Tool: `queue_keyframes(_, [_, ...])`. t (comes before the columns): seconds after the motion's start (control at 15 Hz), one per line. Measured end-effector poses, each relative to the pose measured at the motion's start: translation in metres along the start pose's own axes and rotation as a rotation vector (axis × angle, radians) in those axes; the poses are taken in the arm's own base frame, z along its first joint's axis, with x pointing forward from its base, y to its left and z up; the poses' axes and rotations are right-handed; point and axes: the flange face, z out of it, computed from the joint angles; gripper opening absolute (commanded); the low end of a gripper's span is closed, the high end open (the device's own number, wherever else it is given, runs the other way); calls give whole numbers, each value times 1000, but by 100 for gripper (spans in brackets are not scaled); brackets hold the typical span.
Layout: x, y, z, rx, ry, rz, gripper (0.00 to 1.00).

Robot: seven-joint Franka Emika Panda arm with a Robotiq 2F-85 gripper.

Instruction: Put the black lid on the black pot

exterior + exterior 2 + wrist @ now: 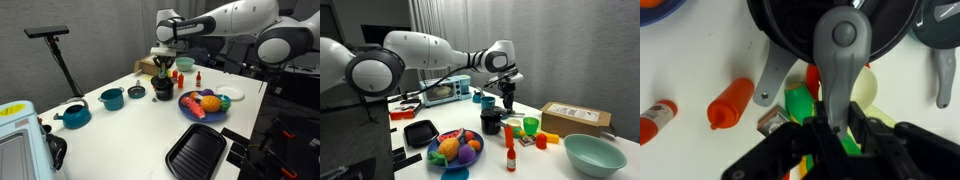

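The gripper [163, 68] hangs at upper centre of the frame, straight above the black pot [163, 92] and holding a grey handle. The pot stands mid-table, just left of a blue plate [185, 108] of toy food. A small dark round thing just left of the pot may be a teal frying pan [135, 91]. In the wrist view the grey handle [845, 60] crosses the pot; the jaws are partly closed on it.

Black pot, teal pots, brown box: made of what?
Black pot: dark and matte, plastic or coated metal; too small to tell. Teal pots: smooth uniform colour, probably moulded plastic. Brown box: dull tan with a pale label on top, looks like cardboard.
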Motion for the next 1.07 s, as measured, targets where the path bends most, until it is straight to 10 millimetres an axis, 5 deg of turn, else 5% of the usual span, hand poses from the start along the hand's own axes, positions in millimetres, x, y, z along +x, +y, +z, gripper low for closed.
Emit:
queue_keyframes(0.4, [-9, 3, 28, -34, -45, 22, 7])
queue_keyframes(1.07, [-9, 5, 28, -45, -48, 52, 7])
